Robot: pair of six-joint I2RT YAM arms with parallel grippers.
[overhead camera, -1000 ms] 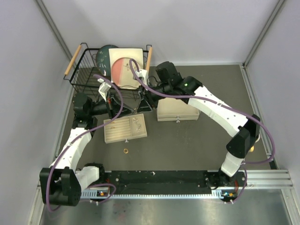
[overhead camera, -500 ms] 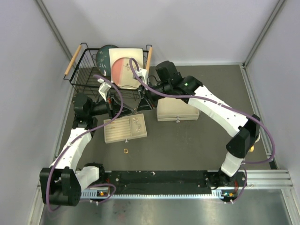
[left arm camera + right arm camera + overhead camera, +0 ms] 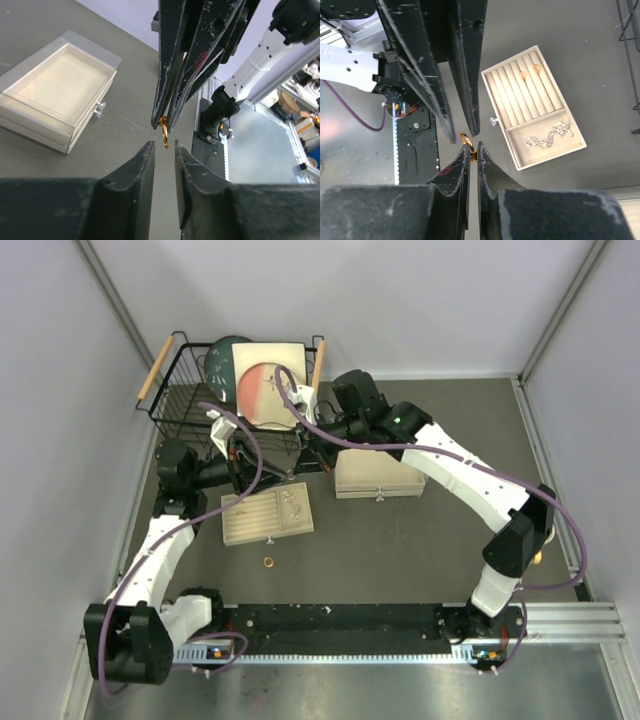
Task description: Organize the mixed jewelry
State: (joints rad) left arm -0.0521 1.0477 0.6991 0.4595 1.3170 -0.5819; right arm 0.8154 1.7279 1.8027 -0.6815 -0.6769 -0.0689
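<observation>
A gold ring (image 3: 268, 562) lies on the desk (image 3: 400, 550) nearest the bases, just before the tray (image 3: 245, 522), where a chain (image 3: 547, 136) rests. Beyond, in the air, the right claw (image 3: 472, 149) pinches a second ring (image 3: 466, 141). The left claw (image 3: 164, 147) stands parted just beside it.

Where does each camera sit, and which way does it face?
Top external: fixed above and behind, looking down on the table; both arms show.
Left wrist: rides that arm, looking past the left gripper across the table toward the box.
Right wrist: looks down past the right gripper at the tray.
Shared: both wrist views show the gold ring the right gripper pinches.
</observation>
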